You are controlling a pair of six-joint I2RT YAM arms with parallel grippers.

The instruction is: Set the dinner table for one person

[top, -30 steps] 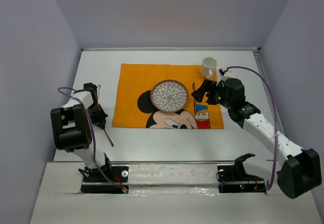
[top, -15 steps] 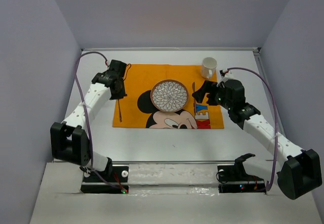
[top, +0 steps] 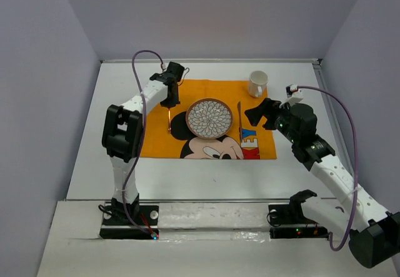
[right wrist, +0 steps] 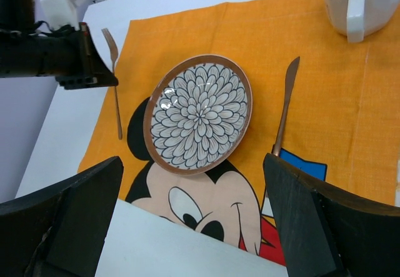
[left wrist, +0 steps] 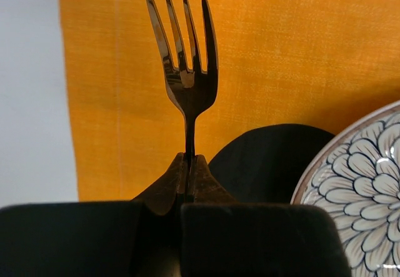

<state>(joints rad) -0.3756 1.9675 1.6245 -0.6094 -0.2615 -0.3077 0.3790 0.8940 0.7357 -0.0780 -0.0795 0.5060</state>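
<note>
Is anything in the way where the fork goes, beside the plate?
No, nothing visible. The left claw holds the fork over bare orange placemat just left of the plate. The knife and mug sit on the plate's other side.

We can read only a word fragment, approx. "EY", letters (top: 248, 139) printed on orange placemat (top: 206, 89), right side; nothing else legible.
</note>
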